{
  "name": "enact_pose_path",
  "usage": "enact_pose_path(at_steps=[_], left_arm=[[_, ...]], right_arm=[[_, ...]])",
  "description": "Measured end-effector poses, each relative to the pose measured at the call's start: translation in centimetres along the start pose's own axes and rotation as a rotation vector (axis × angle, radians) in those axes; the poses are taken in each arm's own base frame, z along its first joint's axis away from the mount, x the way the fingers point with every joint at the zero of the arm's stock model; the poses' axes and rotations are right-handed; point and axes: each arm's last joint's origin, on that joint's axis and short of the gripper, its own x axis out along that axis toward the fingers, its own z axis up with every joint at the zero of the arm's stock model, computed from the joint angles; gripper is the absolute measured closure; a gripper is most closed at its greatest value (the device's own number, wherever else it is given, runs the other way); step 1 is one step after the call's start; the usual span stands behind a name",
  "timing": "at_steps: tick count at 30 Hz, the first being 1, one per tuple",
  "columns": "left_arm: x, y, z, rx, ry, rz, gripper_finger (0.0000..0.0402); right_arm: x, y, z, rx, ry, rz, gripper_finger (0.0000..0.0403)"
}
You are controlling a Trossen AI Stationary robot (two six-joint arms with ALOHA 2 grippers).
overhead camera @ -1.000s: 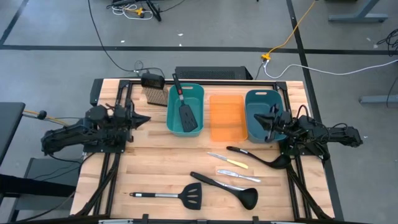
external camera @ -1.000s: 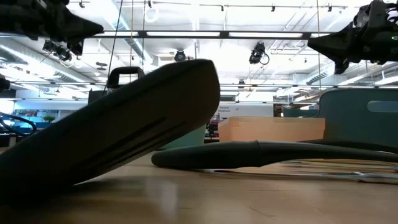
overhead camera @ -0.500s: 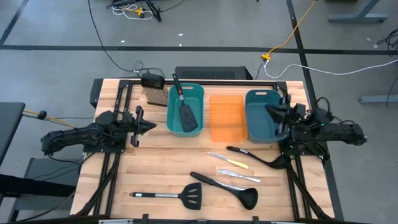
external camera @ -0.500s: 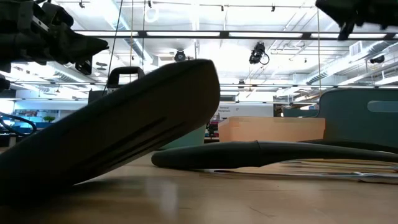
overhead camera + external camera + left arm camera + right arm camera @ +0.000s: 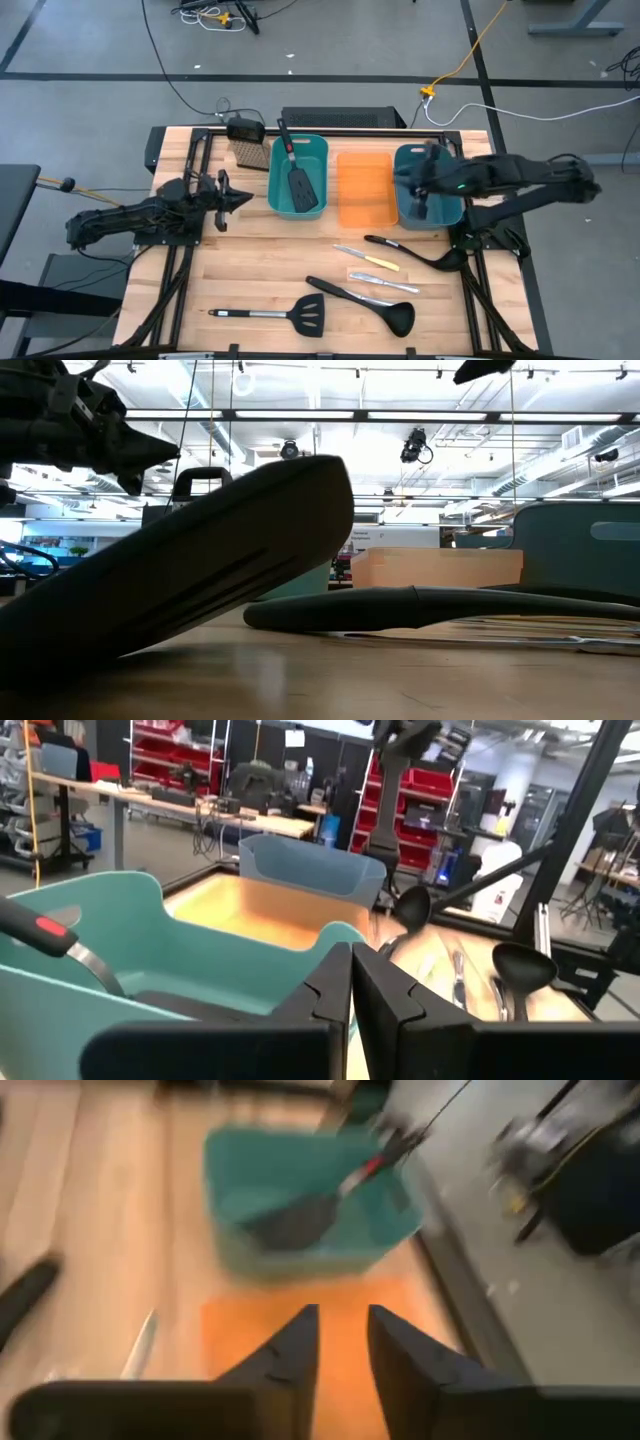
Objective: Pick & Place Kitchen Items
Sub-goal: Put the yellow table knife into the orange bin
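Your left hand (image 5: 228,193) is clenched on nothing beside the teal bin (image 5: 276,190), which already holds the red-handled spatula (image 5: 298,178). Your right hand (image 5: 418,192), fingers parted and empty, hovers over the blue bin (image 5: 448,205). Below it on the surface (image 5: 250,270) two ladles (image 5: 372,303), the knives (image 5: 366,260) and the steel-handled spatula (image 5: 285,316) still wait.

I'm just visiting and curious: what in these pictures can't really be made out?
- Low view: a big dark utensil right at the lens hides most of the table.
- Right wrist view: motion blur smears the teal plastic bin and the spatula inside.
- High view: the right gripper covers part of the blue-grey bin.
- Left wrist view: the left gripper blocks the near tabletop.
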Motion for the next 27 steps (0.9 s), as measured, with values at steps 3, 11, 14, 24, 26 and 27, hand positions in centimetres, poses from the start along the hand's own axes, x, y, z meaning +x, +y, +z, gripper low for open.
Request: enact_pose_path(at_steps=[3,11,14,24,26,27], left_arm=[[0.0,0.0,-0.1,0.000,0.006,0.001,0.0387],[0.0,0.0,-0.1,0.002,0.006,0.001,0.0390],[0.0,0.0,-0.1,0.002,0.006,0.001,0.0388],[0.0,0.0,-0.1,0.002,0.005,0.001,0.0388],[0.0,0.0,-0.1,0.002,0.004,0.001,0.0388],[0.0,0.0,-0.1,0.002,0.004,0.001,0.0388]], right_arm=[[1.2,1.5,0.9,-0.046,0.152,0.031,0.0256],[5.2,6.1,-2.2,0.019,0.519,0.165,0.0218],[6.7,8.2,-4.1,-0.019,0.572,0.189,0.0220],[9.8,12.3,-7.3,-0.019,0.623,0.123,0.0202],[10.5,12.9,-8.3,-0.027,0.643,0.115,0.0201],[10.8,13.2,-8.8,-0.026,0.652,0.111,0.0201]])
